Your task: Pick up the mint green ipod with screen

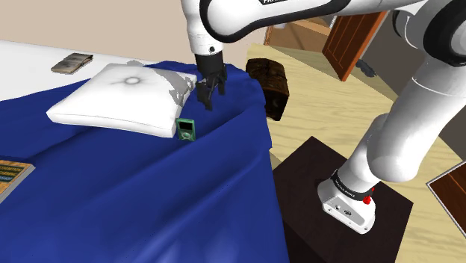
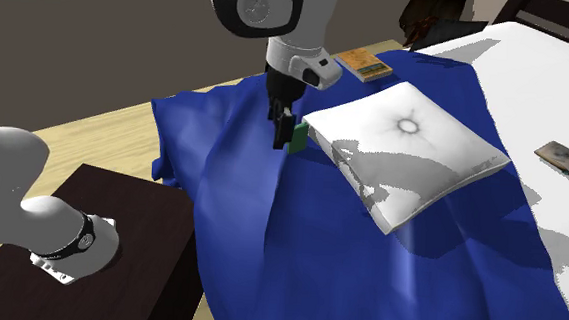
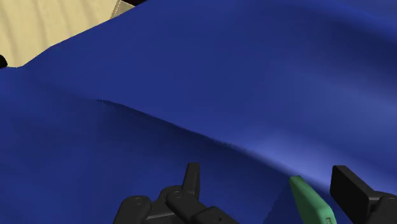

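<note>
Mint green ipod (image 1: 186,130) sits on the blue blanket (image 1: 149,202) in the shoulder view, just beside the near corner of the white pillow (image 1: 119,97). Its screen and wheel face us. We see the black gripper (image 1: 203,101) pointing down close above it, toward that view's right, beside the pillow's edge. A dark chest (image 1: 270,84) stands on the wooden floor (image 1: 328,104) past the bed's edge, and a book (image 1: 72,63) lies well apart at the far left.

In the second exterior view, we find the ipod (image 2: 300,135) as a green sliver just beside the gripper (image 2: 281,134), between it and the pillow (image 2: 413,151). An orange book (image 2: 364,64) lies on the blanket (image 2: 318,246) behind them. The dark stand (image 2: 120,205) shows at the lower left.

In the wrist view, we see the two fingers (image 3: 350,191) standing apart, so the gripper (image 3: 266,172) is open and clasps nothing. The ipod (image 3: 310,202) rises edge-on between them, nearer one finger than the other, with blue blanket (image 3: 222,83) showing on either side of it.
</note>
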